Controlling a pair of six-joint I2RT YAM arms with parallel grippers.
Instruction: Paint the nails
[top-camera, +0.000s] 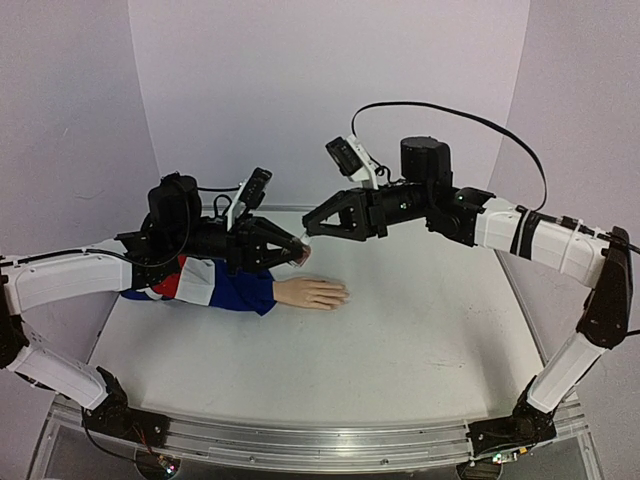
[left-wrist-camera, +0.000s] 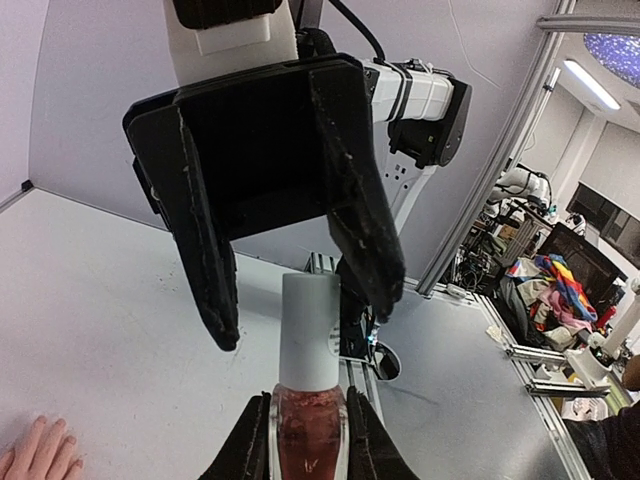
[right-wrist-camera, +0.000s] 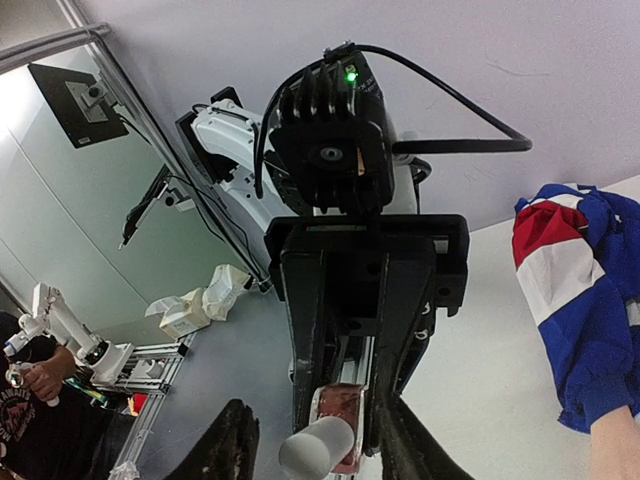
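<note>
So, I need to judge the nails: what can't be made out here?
Nails: too small in the top view.
Hand: cut off by the left wrist view's bottom edge, fingertips only.
Right wrist view: only its wrist, at the corner.
Bottle: bottom cut off, left wrist view.

1. The nails on the mannequin hand are too small to make out from above.
2. In the left wrist view only blurred fingertips show, and the picture's edge cuts off the rest of the hand.
3. The bottle is cut off at that view's bottom edge, and the left gripper covers its sides.
4. From above, the bottle is nearly hidden between the left gripper and the right gripper.
5. The left arm hides the far part of the sleeve.
</note>
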